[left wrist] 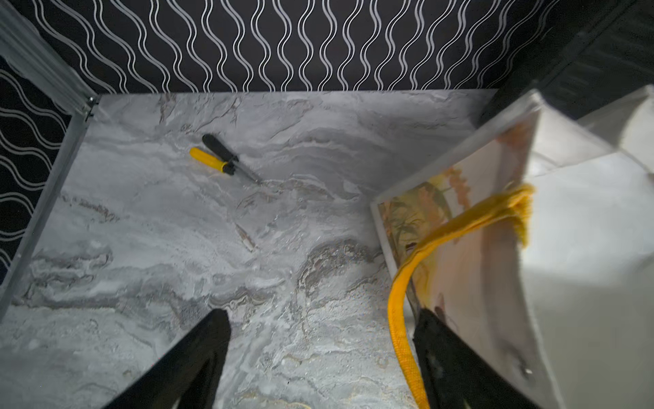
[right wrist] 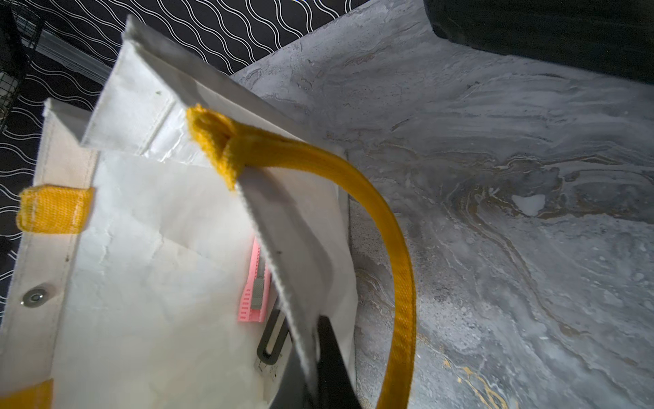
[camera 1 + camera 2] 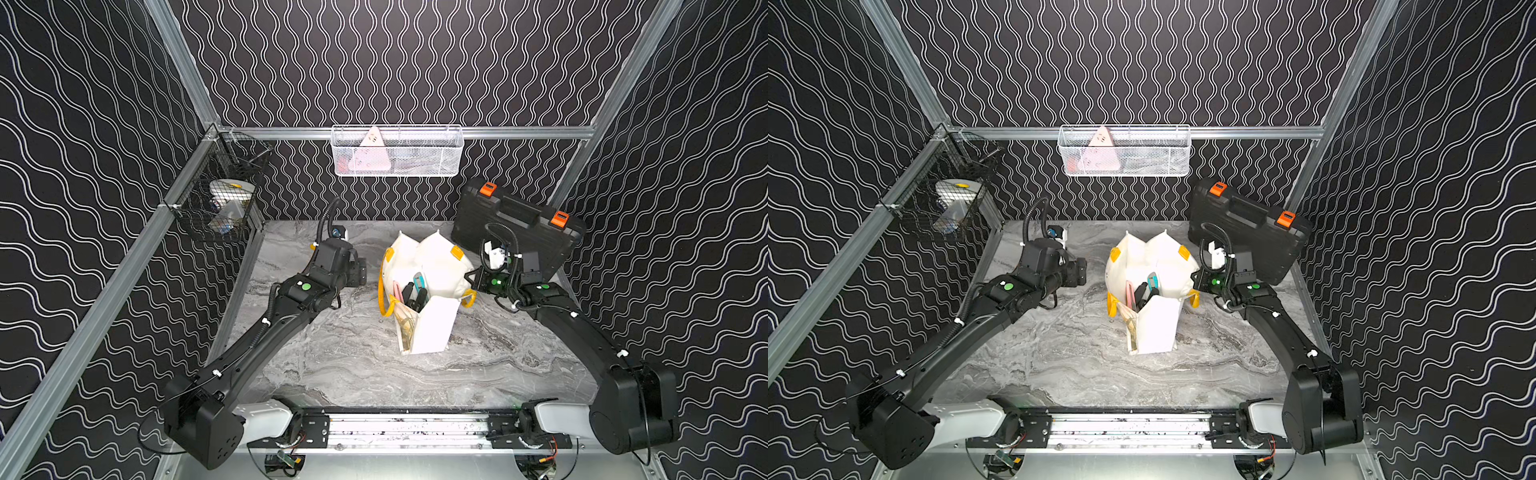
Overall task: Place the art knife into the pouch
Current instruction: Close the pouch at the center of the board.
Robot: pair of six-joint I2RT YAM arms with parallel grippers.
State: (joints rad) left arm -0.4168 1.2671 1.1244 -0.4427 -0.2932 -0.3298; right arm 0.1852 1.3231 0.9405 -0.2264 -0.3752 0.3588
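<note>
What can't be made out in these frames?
- Knives in pouch: lower ends hidden by its walls in top views.
- Yellow and black tools: clear in left wrist view only; at most a bit of yellow seen in top views, rest likely behind left arm.
- White basket contents: mesh obscures them, both top views.

A robot test cell in a lab: aluminium frame (image 3: pixel 519 132), wavy-patterned black panels (image 3: pixel 415 62), marble-look worktop (image 3: pixel 374 374), two arms (image 3: pixel 257 340) on a rail (image 3: pixel 407 428), wire baskets (image 3: pixel 397 151) hung up.
</note>
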